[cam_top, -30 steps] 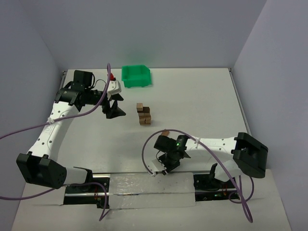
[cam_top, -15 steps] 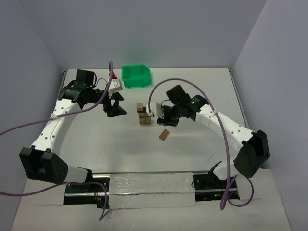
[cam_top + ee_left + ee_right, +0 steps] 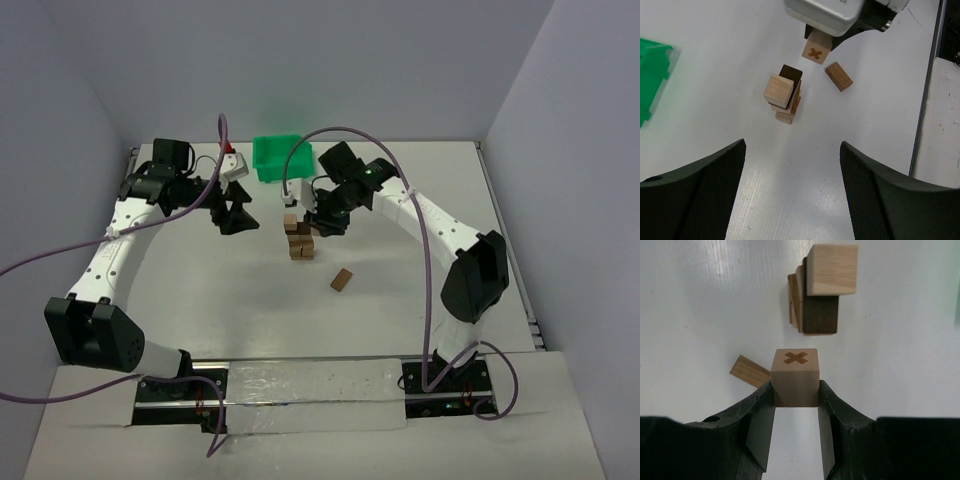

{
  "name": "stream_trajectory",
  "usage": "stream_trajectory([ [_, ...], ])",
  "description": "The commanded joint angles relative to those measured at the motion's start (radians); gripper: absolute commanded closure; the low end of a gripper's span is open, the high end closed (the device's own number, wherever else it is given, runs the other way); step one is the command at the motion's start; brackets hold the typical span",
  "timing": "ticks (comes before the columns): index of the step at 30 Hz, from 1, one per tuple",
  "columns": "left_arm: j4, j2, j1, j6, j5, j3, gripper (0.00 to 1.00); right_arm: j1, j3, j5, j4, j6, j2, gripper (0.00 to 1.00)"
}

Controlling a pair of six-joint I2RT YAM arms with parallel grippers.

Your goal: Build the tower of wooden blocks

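The wood block tower [image 3: 298,240] is a small stack of tan and dark brown blocks at mid-table. It also shows in the left wrist view [image 3: 785,95] and the right wrist view [image 3: 822,295]. My right gripper [image 3: 316,218] is shut on a tan cube marked with a brown X [image 3: 795,377] and holds it above the table, just beside the tower's top. The cube shows in the left wrist view [image 3: 815,50] too. My left gripper [image 3: 236,216] is open and empty, hovering left of the tower, with its fingertips [image 3: 737,150] wide apart.
A loose brown block [image 3: 342,279] lies flat on the table near the tower and is seen in both wrist views [image 3: 838,76] [image 3: 749,371]. A green plastic bin [image 3: 283,158] stands at the back, behind the tower.
My right arm has swung from the table's near edge up to the tower, carrying the X cube, and now sits at the tower's back right. The left arm has shifted only slightly.
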Motion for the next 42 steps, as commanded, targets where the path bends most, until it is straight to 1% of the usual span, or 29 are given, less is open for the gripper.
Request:
stream_trajectory([
  [1,0.051,0.0,0.011,-0.019,0.032,0.022,0.18,-0.006,0.144,-0.015,-0.069,0.022,0.069,0.96],
  [4,0.053,0.013,0.015,-0.029,0.035,0.035,0.17,-0.002,0.222,-0.027,-0.11,0.033,0.11,0.96],
  [7,0.038,0.032,0.027,-0.016,0.071,0.051,0.16,0.001,0.247,-0.027,-0.129,0.03,0.14,0.95],
  [10,0.028,0.06,0.033,-0.005,0.092,0.07,0.11,0.004,0.288,-0.003,-0.158,0.017,0.18,0.95],
  [14,-0.007,0.069,0.041,0.009,0.117,0.086,0.04,0.011,0.295,0.001,-0.156,0.011,0.189,0.95],
  [20,0.024,0.05,0.043,-0.016,0.107,0.064,0.01,0.019,0.297,0.013,-0.159,0.012,0.208,0.94],
  [32,0.022,0.068,0.043,-0.017,0.109,0.075,0.01,0.033,0.373,0.02,-0.182,0.015,0.258,0.94],
  [42,0.015,0.073,0.043,-0.02,0.109,0.086,0.01,0.045,0.418,0.034,-0.191,0.019,0.296,0.91],
])
